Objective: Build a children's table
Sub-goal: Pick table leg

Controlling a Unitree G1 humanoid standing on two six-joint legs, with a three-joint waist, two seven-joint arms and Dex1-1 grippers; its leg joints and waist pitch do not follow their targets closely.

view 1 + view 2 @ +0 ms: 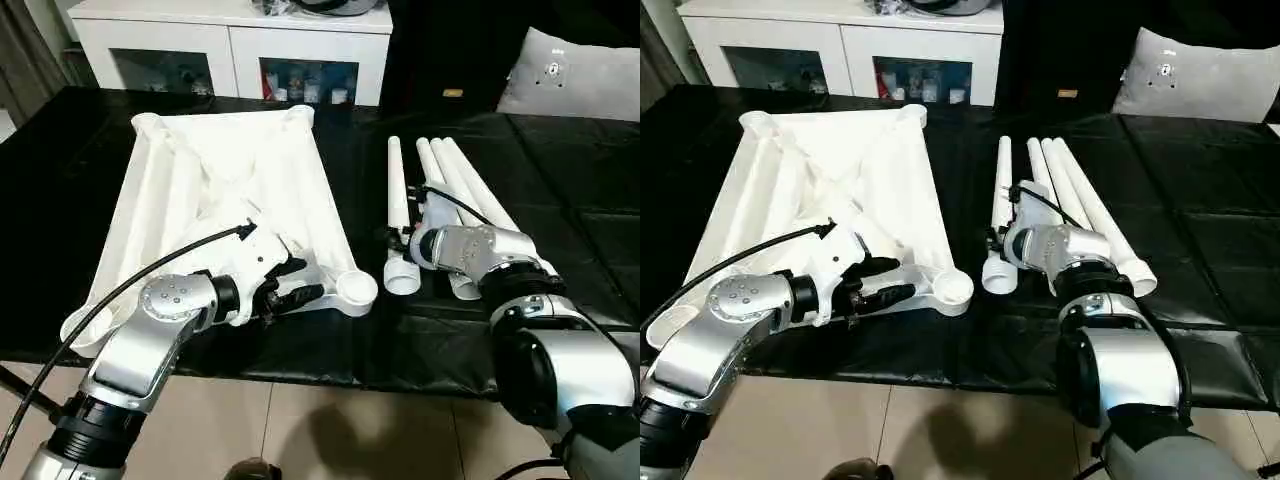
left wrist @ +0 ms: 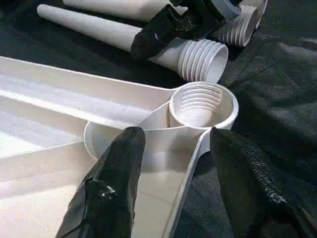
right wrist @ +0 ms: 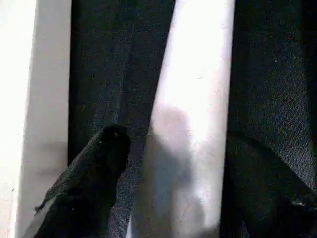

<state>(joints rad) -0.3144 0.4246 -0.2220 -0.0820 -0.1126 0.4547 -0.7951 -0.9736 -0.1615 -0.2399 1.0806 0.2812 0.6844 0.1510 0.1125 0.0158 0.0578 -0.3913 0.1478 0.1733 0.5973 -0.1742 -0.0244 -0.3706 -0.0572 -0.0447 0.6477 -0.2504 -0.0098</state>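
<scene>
White tabletop (image 1: pixel 230 190) upside down, sockets empty | four legs (image 1: pixel 440 200) loose beside | left gripper (image 2: pixel 171 148) open astride corner socket (image 2: pixel 202 105) | right gripper (image 3: pixel 168 144) open around nearest leg (image 3: pixel 190 124); none fitted yet.

You see one upturned table top (image 1: pixel 230 190) on one black-covered surface (image 1: pixel 570 200), with all four of its round corner sockets (image 1: pixel 356 290) in view. Four white legs (image 1: pixel 398 200) lie side by side to the robot's right of it. Two grippers appear: the left gripper (image 1: pixel 296 282) and the right gripper (image 2: pixel 168 27). Behind stand one white cabinet (image 1: pixel 230 40) and one white cushion (image 1: pixel 575 75).
</scene>
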